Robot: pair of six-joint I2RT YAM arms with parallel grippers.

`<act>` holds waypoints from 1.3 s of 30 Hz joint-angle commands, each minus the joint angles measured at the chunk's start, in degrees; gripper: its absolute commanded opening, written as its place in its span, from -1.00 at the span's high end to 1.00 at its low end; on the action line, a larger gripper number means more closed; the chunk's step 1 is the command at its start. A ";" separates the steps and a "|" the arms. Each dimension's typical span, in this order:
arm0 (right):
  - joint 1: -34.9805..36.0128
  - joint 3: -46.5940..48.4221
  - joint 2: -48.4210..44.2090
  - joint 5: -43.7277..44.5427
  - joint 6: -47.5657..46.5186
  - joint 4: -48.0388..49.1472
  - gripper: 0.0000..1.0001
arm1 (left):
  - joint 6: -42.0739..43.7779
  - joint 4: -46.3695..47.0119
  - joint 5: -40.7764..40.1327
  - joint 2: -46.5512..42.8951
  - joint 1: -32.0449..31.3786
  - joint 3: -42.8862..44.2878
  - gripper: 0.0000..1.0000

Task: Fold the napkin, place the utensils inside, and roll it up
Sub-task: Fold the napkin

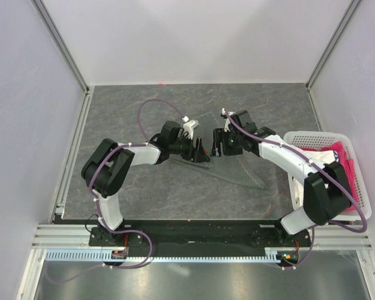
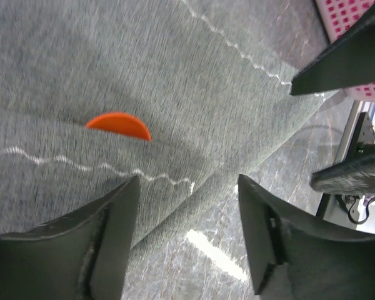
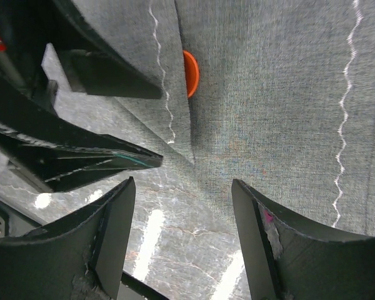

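Position. The napkin [image 1: 240, 170] lies flat near the centre of the table [image 1: 125, 112], folded over into a wedge whose long tip points toward 4 o'clock. Both arms meet over its middle. The left gripper [image 1: 199, 152] and right gripper [image 1: 217, 145] face each other there, just apart.

Claw state. Each wrist view shows its own fingers spread wide with nothing between them: left gripper [image 2: 187, 187] released, right gripper [image 3: 182, 187] released. Whether any fingertip touches the cloth cannot be told.

Contents. One orange utensil [image 2: 119, 125] shows only as a rounded end peeking from under a folded layer, also visible from the right wrist [image 3: 191, 74]. Whether a second utensil lies beside it under the cloth cannot be told.

Handling, as judged from here:
- The napkin is soft, limp and light. It should drape and slide rather than hold a crease.
- Take hold at the folded edge by the pale hem [image 2: 81, 165], pinching both layers together.
- Keep the grip at 6 o'clock of the orange end in the left wrist view, so that the roll traps the utensil.
- The utensil looks like smooth, stiff plastic and may slip out of an open fold.

Surroundings. A white basket [image 1: 300, 134] holding pink fabric [image 1: 337, 153] stands at 3 o'clock, well apart from the work.
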 commanded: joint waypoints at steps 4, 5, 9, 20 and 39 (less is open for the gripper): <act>0.03 -1.61 -6.18 3.07 2.08 0.20 -0.43 | -0.87 0.22 -0.30 -5.32 -0.16 4.16 -0.64; 0.03 -2.31 -6.44 3.77 2.16 0.11 -0.43 | -0.34 -0.40 -1.26 -6.03 -0.07 4.43 -0.64; -0.06 -3.46 -7.24 4.48 2.78 -0.33 -0.44 | 1.59 -8.28 -11.60 -9.80 1.68 4.78 -0.59; -0.15 -3.37 -5.74 2.99 2.52 -0.51 -0.44 | -3.23 -22.28 -34.14 -17.81 13.10 -4.09 -0.05; -0.06 -4.07 -6.01 3.07 1.99 -0.68 -0.44 | -3.94 -22.64 -30.98 -11.84 14.43 -3.48 0.17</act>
